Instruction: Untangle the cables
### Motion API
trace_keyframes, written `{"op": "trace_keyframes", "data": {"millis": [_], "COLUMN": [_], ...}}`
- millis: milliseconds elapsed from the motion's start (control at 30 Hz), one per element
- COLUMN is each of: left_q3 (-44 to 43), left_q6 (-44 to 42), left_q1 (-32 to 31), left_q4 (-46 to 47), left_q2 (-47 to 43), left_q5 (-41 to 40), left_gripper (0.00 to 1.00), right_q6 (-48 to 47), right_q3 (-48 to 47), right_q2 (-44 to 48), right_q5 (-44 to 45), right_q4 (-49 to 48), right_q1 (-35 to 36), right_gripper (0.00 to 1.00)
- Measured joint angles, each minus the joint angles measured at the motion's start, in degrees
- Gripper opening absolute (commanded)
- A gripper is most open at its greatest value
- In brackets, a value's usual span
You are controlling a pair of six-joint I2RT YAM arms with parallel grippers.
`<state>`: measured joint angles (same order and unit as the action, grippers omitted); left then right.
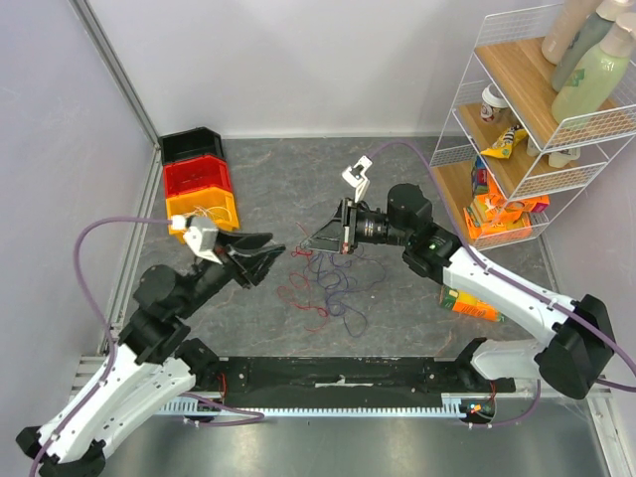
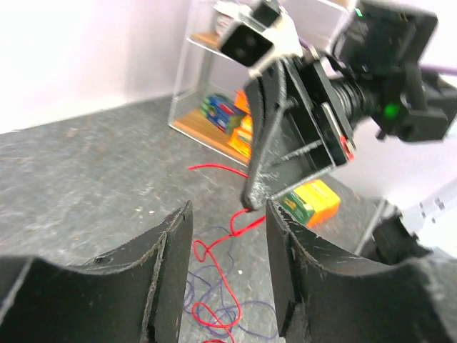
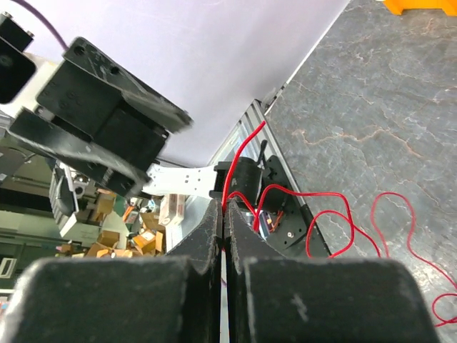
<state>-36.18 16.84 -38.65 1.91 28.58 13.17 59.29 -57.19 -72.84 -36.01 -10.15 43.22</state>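
Grey tabletop (image 1: pixel 397 179) below — right fingers (image 3: pixel 203 246) pinch the red cable (image 3: pixel 232 171), left fingers (image 2: pixel 168 275) apart; lift slowly, clear of the tangle (image 1: pixel 330 286).

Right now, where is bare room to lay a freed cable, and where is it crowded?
Bare: the far table strip between the stacked bins and wire shelf. Crowded: centre, cables by the left fingers and right fingers.

Grey stone-look table (image 1: pixel 397 169), pale lilac walls (image 1: pixel 298 60) — wire shelf (image 1: pixel 517 79) right, stacked bins (image 1: pixel 199 184) left.
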Motion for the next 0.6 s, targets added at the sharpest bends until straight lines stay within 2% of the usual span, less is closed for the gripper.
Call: {"op": "trace_keyframes", "data": {"millis": [167, 300, 500, 600], "left_q3": [-1.79, -3.17, -2.97, -0.85], "left_q6": [3.76, 8.11, 15.87, 20.28], "left_q1": [0.00, 0.00, 0.00, 0.00], "left_q4": [-9.20, -19.56, -30.40, -32.72], "left_q2": [-5.75, -5.66, 0.33, 3.80], "left_q5": [-14.69, -24.35, -28.11, -27.39], "left_gripper": [0.50, 0.51, 0.52, 0.59], "right_q6": [-2.62, -2.27, -1.70, -2.34], "right_q3": [0.24, 5.68, 17.49, 20.90], "right_q2": [-1.57, -4.83, -13.20, -14.84], "right_q5": [1.88, 4.70, 9.22, 11.61], "right_q4": [-0.35, -8.50, -14.40, -14.25], "right_q1": [1.60, 6.25, 10.64, 10.40], "right_gripper": [0.00, 0.00, 0.00, 0.04]}}
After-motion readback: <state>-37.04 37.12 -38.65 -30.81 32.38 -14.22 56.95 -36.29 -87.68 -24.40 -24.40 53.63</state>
